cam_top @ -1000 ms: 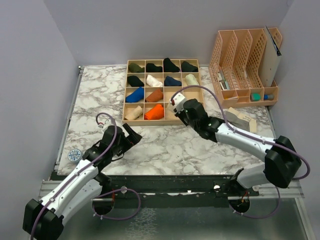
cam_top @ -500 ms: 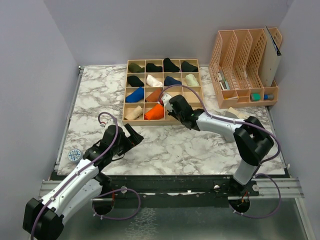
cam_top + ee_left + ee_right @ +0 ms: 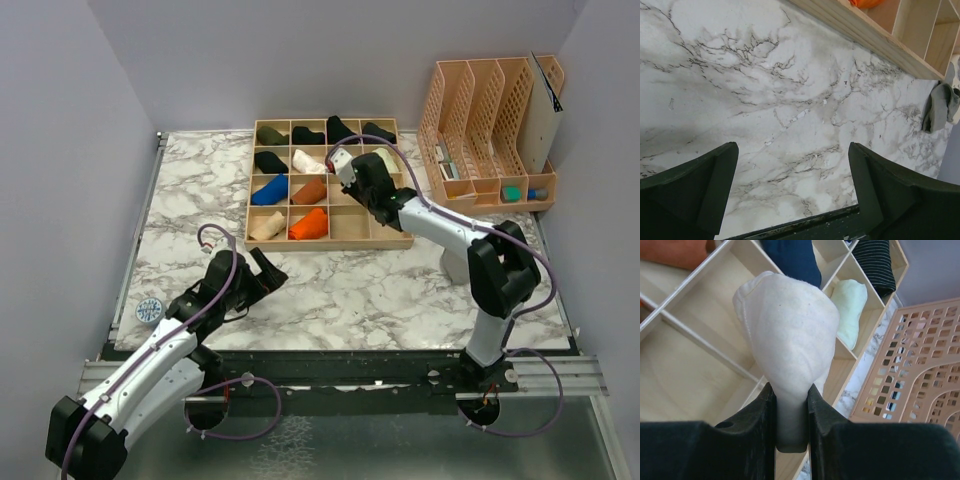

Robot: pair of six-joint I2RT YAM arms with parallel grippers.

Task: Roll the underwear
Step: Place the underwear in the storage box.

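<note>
My right gripper (image 3: 790,390) is shut on the pale beige underwear (image 3: 790,330), a rolled bundle that sticks out past its fingertips. It hangs over the right-hand middle compartments of the wooden grid tray (image 3: 690,325), above bare wood. From above, the right gripper (image 3: 350,172) is over the tray (image 3: 330,243). The grey underwear (image 3: 940,107) lies crumpled on the marble beyond the tray's front corner. My left gripper (image 3: 792,150) is open over bare marble, nothing between its fingers, and sits left of the tray's front (image 3: 262,270).
Most tray compartments hold rolled garments in dark, blue, orange and cream colours (image 3: 310,225). A peach file organizer (image 3: 490,130) stands at the back right. A small round blue-and-white object (image 3: 150,310) lies near the left table edge.
The right arm has swung from over the front compartments of the tray to over its middle-right compartments, carrying the beige roll. The left arm has stayed still.
</note>
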